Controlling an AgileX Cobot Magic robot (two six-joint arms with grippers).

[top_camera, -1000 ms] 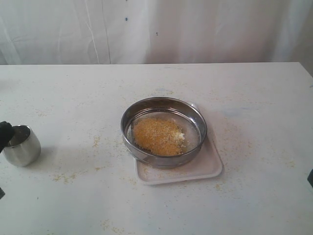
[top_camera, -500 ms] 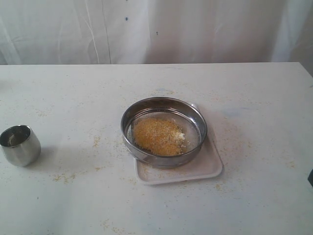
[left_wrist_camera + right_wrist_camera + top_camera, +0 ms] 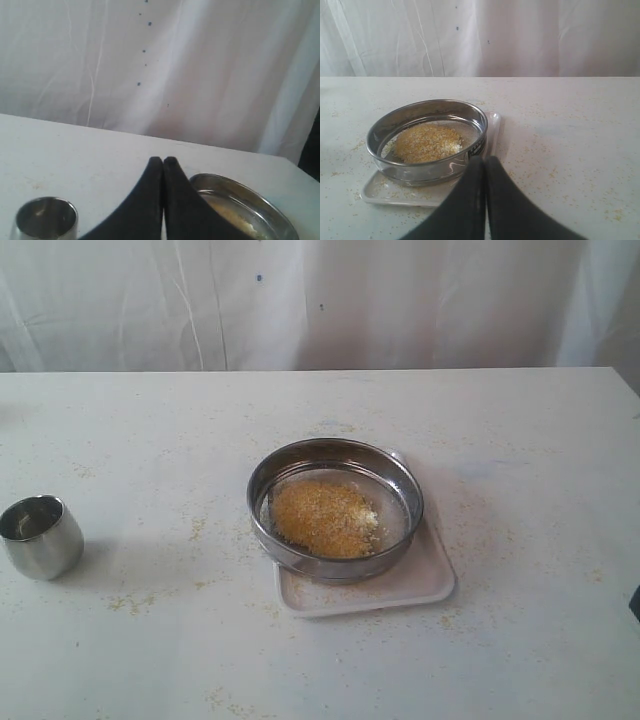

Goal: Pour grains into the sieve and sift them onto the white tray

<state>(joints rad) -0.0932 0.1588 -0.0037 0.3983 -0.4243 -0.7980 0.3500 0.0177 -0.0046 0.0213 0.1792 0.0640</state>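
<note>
The sieve (image 3: pixel 335 508) (image 3: pixel 429 140) (image 3: pixel 245 205), a wide steel ring, rests on the white tray (image 3: pixel 420 585) (image 3: pixel 385 192) at mid-table. A mound of yellow-tan grains (image 3: pixel 322 516) (image 3: pixel 427 142) lies on its mesh. My left gripper (image 3: pixel 163 161) is shut and empty, held away from the sieve, with the small steel cup beside it. My right gripper (image 3: pixel 485 160) is shut and empty, on the near side of the tray. Neither gripper shows in the exterior view, apart from a dark sliver at its right edge.
A small steel cup (image 3: pixel 40 536) (image 3: pixel 46 219) stands upright at the table's left side. Spilled grains (image 3: pixel 130 602) speckle the table around the tray and near the cup. A white curtain (image 3: pixel 320 300) hangs behind the table's far edge.
The left gripper, seen beside the cup at the left edge a second ago, has drawn out of the exterior view. Cup, sieve and tray have not moved.
</note>
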